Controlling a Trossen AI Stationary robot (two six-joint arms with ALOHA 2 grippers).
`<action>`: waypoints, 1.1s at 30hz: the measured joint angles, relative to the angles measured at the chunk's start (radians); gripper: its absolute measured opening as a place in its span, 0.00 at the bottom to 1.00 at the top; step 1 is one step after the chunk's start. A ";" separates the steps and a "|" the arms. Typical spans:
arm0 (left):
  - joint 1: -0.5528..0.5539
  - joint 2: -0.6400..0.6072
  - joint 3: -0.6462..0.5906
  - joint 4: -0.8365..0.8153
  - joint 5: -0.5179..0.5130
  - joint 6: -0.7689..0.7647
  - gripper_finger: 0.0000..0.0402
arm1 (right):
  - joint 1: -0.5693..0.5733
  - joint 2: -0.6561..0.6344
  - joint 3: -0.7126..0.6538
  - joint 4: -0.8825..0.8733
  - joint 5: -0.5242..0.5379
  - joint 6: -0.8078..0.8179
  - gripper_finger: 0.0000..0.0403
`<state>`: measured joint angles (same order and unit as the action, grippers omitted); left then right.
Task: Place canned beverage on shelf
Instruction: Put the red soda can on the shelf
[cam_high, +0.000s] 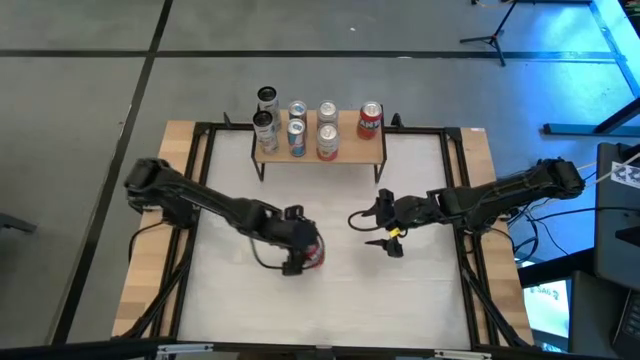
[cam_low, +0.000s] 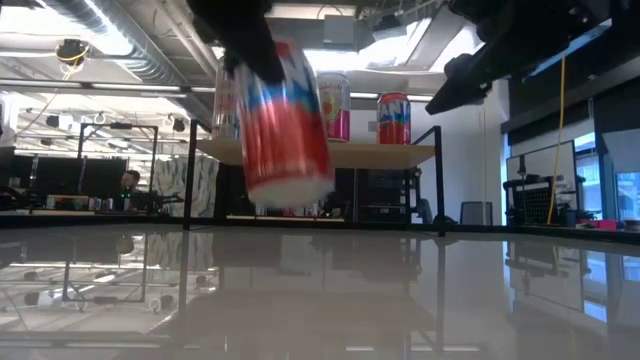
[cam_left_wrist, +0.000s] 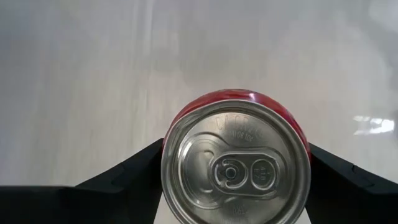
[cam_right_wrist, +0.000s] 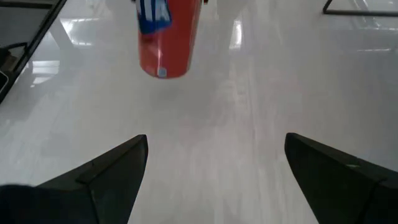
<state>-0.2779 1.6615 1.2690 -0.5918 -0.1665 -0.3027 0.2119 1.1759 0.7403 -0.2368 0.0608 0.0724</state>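
Note:
My left gripper (cam_high: 303, 255) is shut on a red, white and blue can (cam_low: 285, 125), held above the tabletop near the middle; the can also shows in the right wrist view (cam_right_wrist: 168, 37). The shelf (cam_high: 320, 150), a light-wood board on thin black legs, stands at the table's far side with several cans on it (cam_high: 327, 140), among them a red one (cam_high: 369, 120). My right gripper (cam_high: 372, 228) is open and empty, to the right of the held can. My left gripper pinches the can's side wall just below its top rim (cam_left_wrist: 171, 155) between its two fingers, one finger on each side. The fingers come from above, pointing down. The can is lifted clear of the table and hangs slightly tilted, its silver top (cam_left_wrist: 236, 168) toward the wrist.
A black metal frame (cam_high: 200, 135) runs around the tabletop. One can (cam_high: 266, 98) stands on the shelf's far left corner. Open tabletop lies between the held can and the shelf and toward the near edge (cam_high: 330, 320).

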 joint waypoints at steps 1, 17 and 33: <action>0.000 0.031 0.023 -0.014 0.000 0.000 0.70 | 0.000 0.000 0.000 -0.004 0.000 0.000 0.93; 0.000 0.162 0.111 -0.019 0.091 0.025 0.84 | -0.003 0.000 0.000 -0.005 0.000 -0.012 0.93; -0.003 0.119 0.111 -0.067 0.080 0.015 0.85 | -0.003 0.000 0.000 0.001 0.000 -0.019 0.93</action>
<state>-0.2813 1.7803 1.3804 -0.6593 -0.0870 -0.2875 0.2092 1.1759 0.7403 -0.2362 0.0605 0.0536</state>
